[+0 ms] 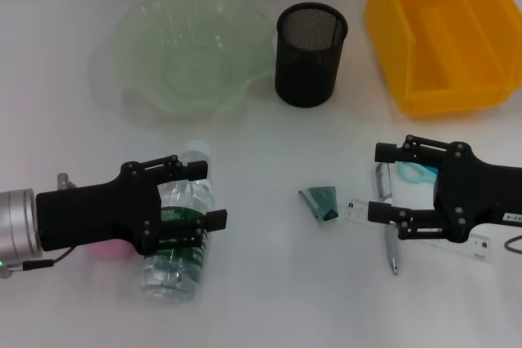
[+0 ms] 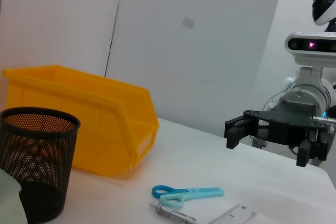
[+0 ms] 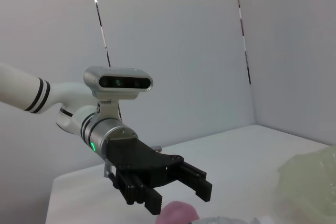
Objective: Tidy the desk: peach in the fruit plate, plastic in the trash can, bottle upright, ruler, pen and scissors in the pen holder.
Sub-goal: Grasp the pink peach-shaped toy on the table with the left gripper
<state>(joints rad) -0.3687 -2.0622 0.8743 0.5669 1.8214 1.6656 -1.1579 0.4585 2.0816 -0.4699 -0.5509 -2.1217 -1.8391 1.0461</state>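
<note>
While the clear plastic bottle with a green label [image 1: 179, 238] lies on its side on the white tabletop [image 1: 269, 283] at lower left, the left tool [image 1: 198, 191] hovers over it released; the right tool [image 1: 382, 182], also released, hangs above the silver pen [image 1: 388, 218] at lower right.

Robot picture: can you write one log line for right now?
left tool open over lying clear plastic bottle | right tool open above silver pen | black mesh pen holder empty

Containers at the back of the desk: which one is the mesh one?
The black pen holder, a round mesh cup standing between the pale green fruit plate and the yellow bin. The other two have solid walls.
</note>
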